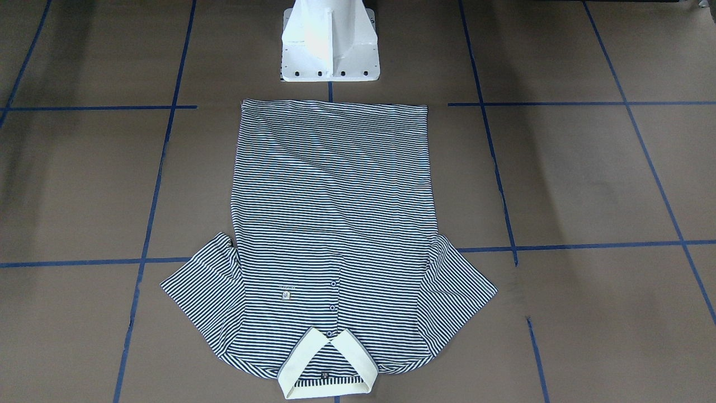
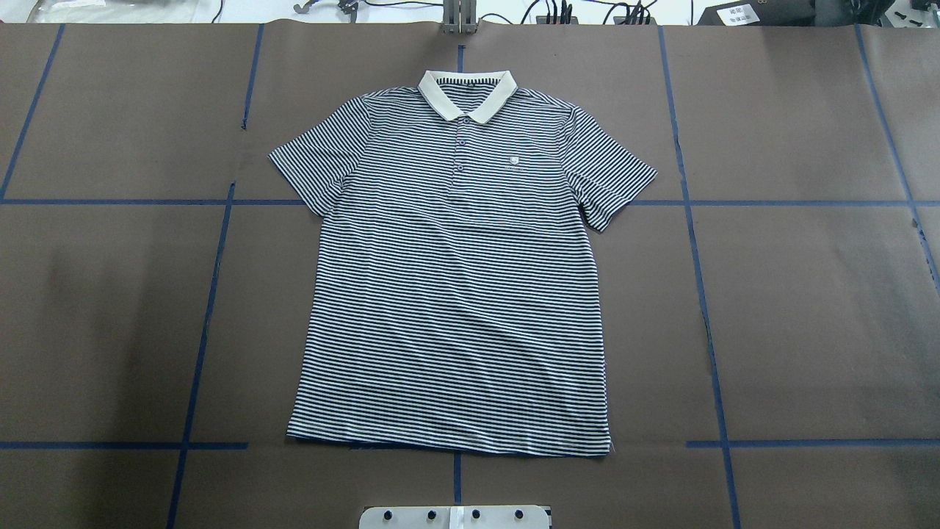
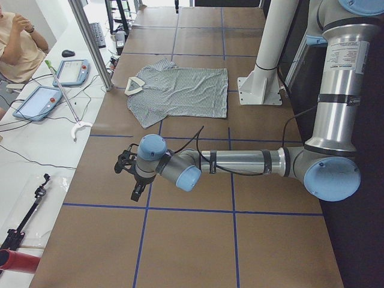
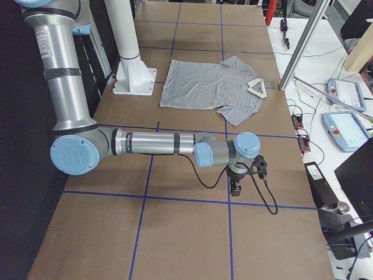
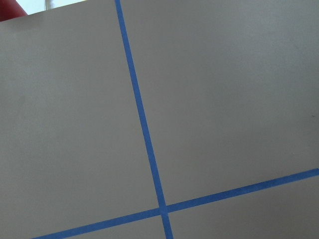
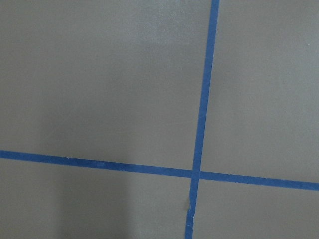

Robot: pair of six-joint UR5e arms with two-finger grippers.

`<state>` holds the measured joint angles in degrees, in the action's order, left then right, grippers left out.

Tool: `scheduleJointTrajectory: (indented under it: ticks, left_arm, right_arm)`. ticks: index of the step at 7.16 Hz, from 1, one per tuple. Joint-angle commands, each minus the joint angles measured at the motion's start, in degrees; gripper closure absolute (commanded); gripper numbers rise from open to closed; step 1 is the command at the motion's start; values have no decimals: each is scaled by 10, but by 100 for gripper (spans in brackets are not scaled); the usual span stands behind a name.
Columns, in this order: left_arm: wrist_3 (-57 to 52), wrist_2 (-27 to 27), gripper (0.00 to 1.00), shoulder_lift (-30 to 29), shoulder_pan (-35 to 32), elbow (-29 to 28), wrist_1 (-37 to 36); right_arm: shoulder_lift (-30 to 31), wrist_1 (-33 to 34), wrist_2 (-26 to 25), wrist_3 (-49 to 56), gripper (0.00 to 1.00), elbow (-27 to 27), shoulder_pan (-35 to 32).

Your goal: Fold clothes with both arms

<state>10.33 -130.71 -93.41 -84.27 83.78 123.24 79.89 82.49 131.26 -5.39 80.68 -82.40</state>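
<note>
Polo shirt lies flat on the table, front up, in the centre of the overhead frame. Both short sleeves are spread out. The cream collar is at top centre, and the hem runs near the bottom, just short of the white pedestal base. The cloth has a few shallow wrinkles and no folds.

Writing: the chest logo is a small pale crest with a line of lettering under it, too small to read. A dark tag sits inside the collar and is unreadable. The left arm carries a printed label on its upright tube, also too small to make out.

Blue tape lines cross the brown table cover in a grid.

Left gripper: lower left of the left side view, above bare table and well apart from the shirt. It is open.

Right arm reaches across the middle of the right side view. Right gripper: just right of centre, pointing down over a tape line and clear of the shirt. It is open too.

Both wrist views show table cover and crossing tape, and the left one also shows a red object and a white surface at its top left.
</note>
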Motion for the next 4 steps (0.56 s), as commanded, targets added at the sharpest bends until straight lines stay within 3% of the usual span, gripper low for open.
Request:
scheduleJointTrajectory:
  ticks: [1, 2, 4]
  left_arm:
    - [0, -23, 0, 4, 2, 4, 0]
    - [0, -23, 0, 4, 2, 3, 1]
    - [4, -24, 0, 5, 4, 3, 3]
  right_arm:
    - [-1, 0, -8, -1, 0, -4, 5]
    - [-1, -1, -7, -1, 0, -4, 5]
    - [3, -87, 18, -2, 0, -10, 32]
